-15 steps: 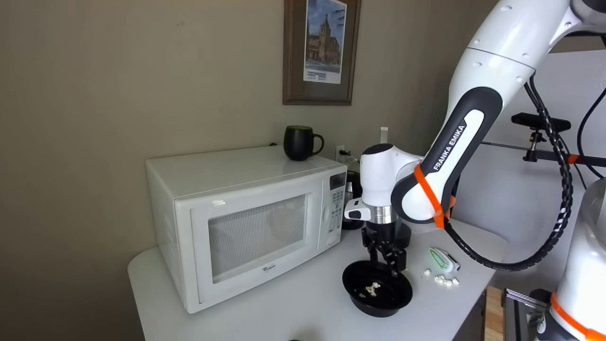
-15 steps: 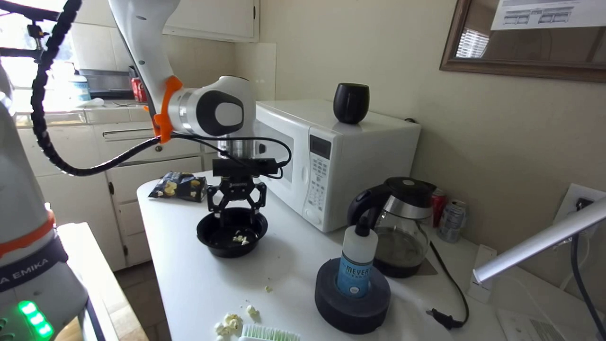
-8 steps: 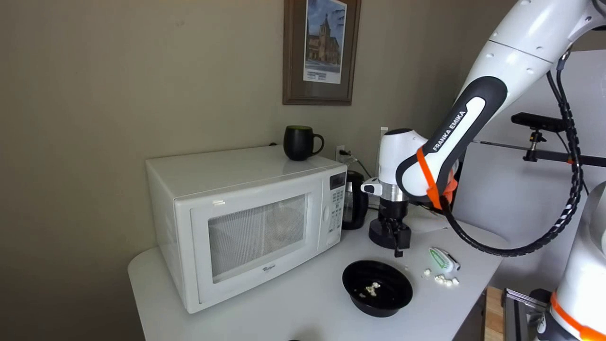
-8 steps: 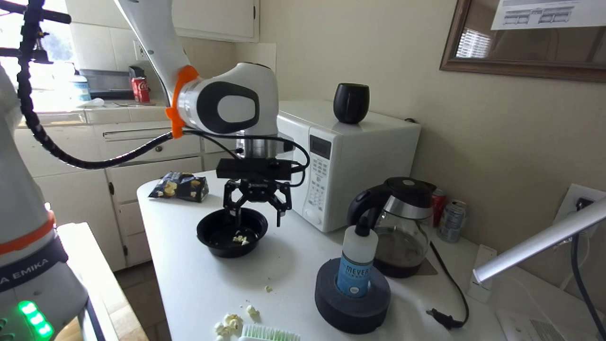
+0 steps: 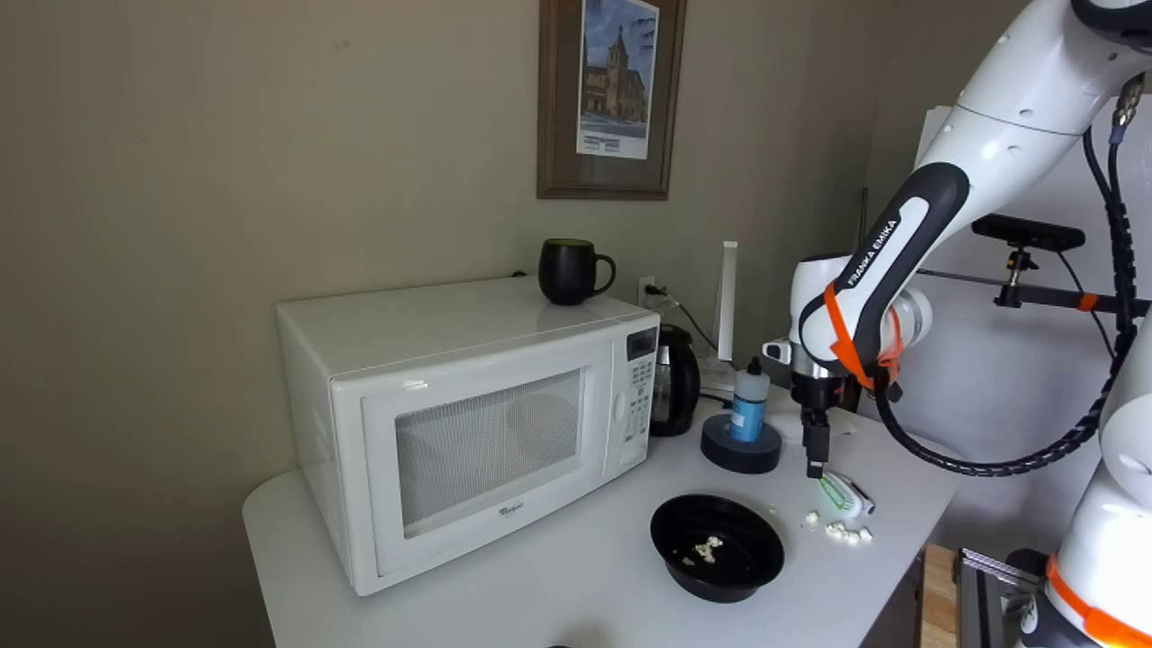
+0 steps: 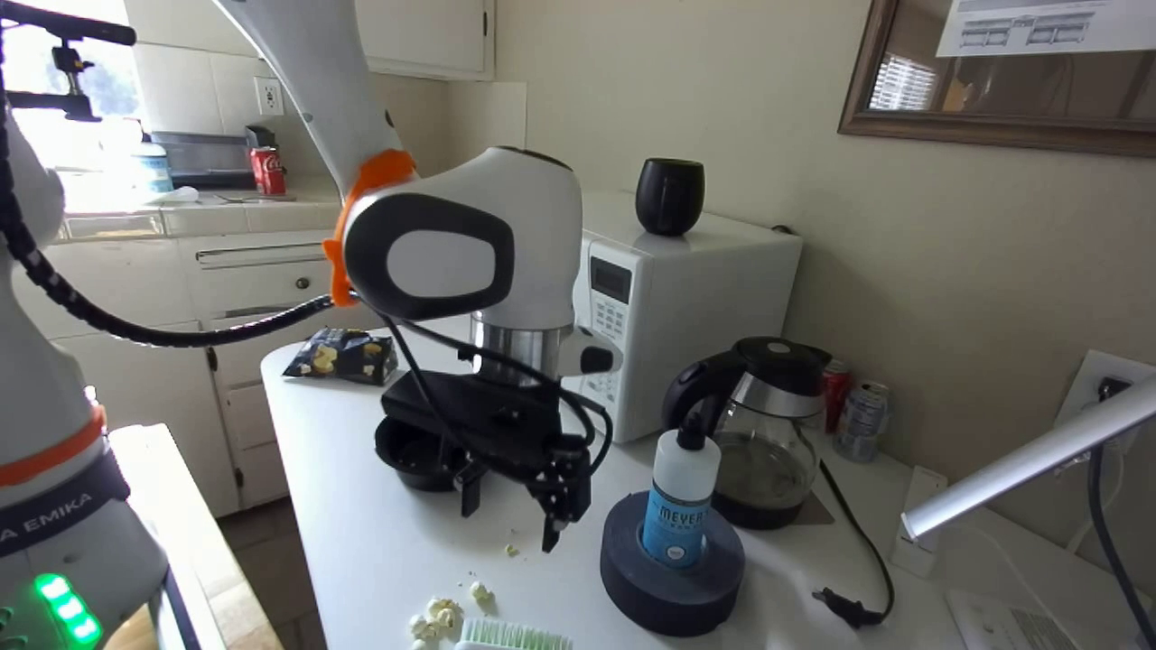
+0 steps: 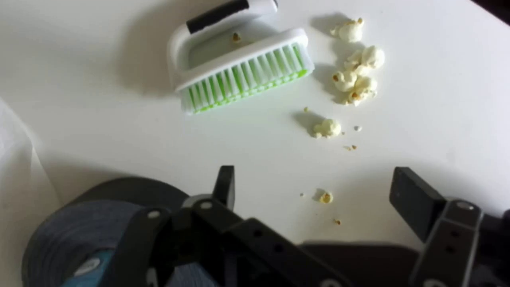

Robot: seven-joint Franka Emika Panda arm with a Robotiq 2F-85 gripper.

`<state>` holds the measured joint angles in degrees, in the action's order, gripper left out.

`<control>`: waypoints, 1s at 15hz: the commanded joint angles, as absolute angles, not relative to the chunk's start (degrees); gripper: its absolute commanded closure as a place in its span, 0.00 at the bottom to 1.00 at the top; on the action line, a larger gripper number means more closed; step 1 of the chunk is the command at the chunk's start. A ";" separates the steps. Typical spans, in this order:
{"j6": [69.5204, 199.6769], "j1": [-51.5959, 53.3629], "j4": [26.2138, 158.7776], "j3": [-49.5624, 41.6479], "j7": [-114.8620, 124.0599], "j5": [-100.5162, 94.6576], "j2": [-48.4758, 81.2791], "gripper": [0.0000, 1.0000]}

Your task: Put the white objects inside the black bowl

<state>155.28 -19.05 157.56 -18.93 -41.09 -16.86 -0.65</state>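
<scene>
- "FRANKA EMIKA" ran along my arm (image 5: 875,254).
- The white microwave (image 5: 477,468) bore the name Whirlpool.
- "MEYER" showed on a blue-labelled bottle (image 6: 680,501), upright in the hole of a dark tape roll (image 6: 673,603).
- The black bowl (image 5: 713,589) held a few pieces of popcorn (image 5: 709,548).
- Loose popcorn (image 7: 346,81) lay on the white table (image 7: 255,147), mostly clustered beside the scrub brush (image 7: 249,75).
- My gripper (image 7: 315,189) hung above the table, its fingers spread wide.
</scene>
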 commanded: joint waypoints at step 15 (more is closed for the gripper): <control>167.40 -20.63 157.60 -14.44 -40.45 -14.51 16.25 0.28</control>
<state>166.58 -19.47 157.60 -15.38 -39.50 -13.81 15.70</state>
